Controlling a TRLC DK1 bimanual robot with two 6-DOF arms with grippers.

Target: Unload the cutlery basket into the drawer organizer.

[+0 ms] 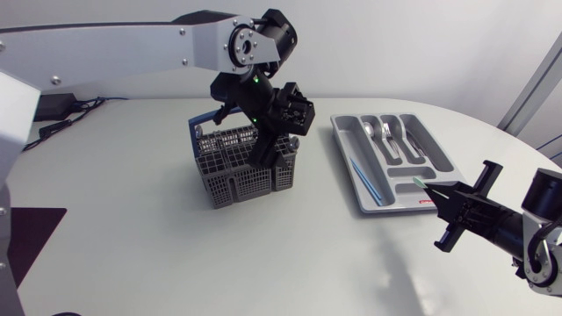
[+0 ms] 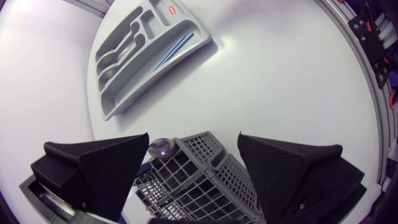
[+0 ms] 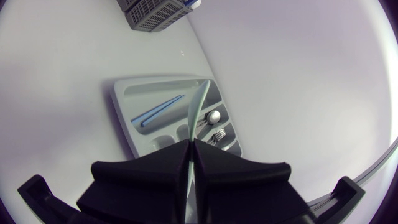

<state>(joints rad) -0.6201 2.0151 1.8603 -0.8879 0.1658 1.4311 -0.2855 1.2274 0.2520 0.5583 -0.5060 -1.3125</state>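
Placing step: green utensil [image 3: 198,109] at the drawer organizer [image 1: 442,151].
Our right gripper [image 1: 436,195] was clamped on it by the near end; left gripper [image 2: 194,135] gaped empty over the cutlery basket [image 1: 230,171]. Next, we judged: align to a slot, release.

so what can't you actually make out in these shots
1. What is left in the cutlery basket: in the head view the left gripper and the mesh walls hide the inside; the left wrist view shows only one shiny rounded end.
2. What the pale green piece is: in the right wrist view its held end is hidden inside the shut right gripper; in the head view it is too small.
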